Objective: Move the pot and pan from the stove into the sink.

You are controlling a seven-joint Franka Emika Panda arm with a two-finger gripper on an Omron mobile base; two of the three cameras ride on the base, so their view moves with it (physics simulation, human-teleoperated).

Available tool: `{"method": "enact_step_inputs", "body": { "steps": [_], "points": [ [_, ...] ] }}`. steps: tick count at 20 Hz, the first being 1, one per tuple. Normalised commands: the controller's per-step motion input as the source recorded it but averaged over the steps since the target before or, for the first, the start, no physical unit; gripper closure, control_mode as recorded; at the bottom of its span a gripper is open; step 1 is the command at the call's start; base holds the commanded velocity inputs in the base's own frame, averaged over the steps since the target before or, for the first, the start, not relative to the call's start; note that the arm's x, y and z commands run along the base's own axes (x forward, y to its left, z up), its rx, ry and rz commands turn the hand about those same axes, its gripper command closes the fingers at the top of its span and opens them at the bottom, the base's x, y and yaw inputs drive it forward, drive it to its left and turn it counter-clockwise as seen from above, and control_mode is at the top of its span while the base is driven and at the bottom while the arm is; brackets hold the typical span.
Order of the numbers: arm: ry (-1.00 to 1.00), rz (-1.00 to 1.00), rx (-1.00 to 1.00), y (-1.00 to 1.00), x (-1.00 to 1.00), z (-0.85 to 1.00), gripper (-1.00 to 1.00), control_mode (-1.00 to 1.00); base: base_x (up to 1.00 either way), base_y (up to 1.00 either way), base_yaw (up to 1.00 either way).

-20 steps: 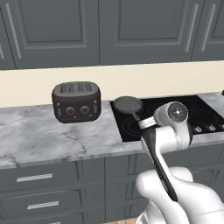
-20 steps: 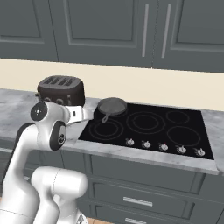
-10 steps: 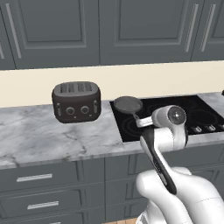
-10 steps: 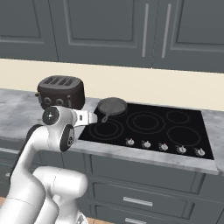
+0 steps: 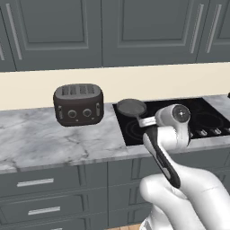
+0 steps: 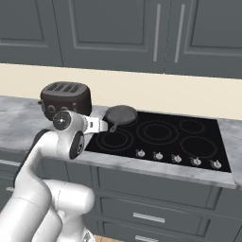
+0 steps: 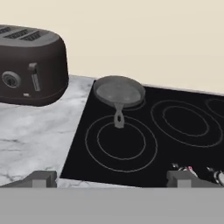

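The pan [image 7: 119,91], a small dark skillet, sits on the back left burner of the black stove [image 7: 183,144], its short handle pointing toward the front. My gripper [image 7: 110,178] is open, its fingertips [image 7: 41,177] spread wide. It hovers low at the stove's front left corner, short of the pan and holding nothing. From the base, the pan [image 5: 131,107] [image 6: 121,114] lies just beyond my hand, and the gripper [image 6: 105,125] stops short of its handle. The pot and the sink are out of view.
A dark four-slot toaster [image 5: 78,104] [image 7: 30,65] stands on the grey marble counter [image 5: 40,139] left of the stove. Silver knobs [image 6: 175,158] line the stove's front edge. Grey cabinets hang above, and drawers sit below the counter.
My arm has shifted slightly toward the stove's front left corner. The pan and the toaster have not moved.
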Motion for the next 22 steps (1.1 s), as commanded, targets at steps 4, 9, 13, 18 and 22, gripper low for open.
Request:
{"method": "enact_step_inputs", "body": {
  "steps": [4, 9, 13, 18, 22],
  "points": [
    [0.09, 0.0, 0.01, -0.02, 0.36, 0.0, -1.0, -1.0, 0.0, 0.0, 0.0],
    [0.15, 0.0, 0.04, -0.08, 0.5, 0.0, -1.0, -1.0, 0.0, 0.0, 0.0],
    [0.14, 0.0, 0.06, -0.1, 0.29, 0.0, -1.0, -1.0, 0.0, 0.0, 0.0],
    [0.15, 0.0, 0.02, -0.02, 0.24, 0.0, -1.0, -1.0, 0.0, 0.0, 0.0],
    [0.08, 0.0, 0.0, 0.0, 0.09, 0.0, -1.0, -1.0, 0.0, 0.0, 0.0]
  ]
}}
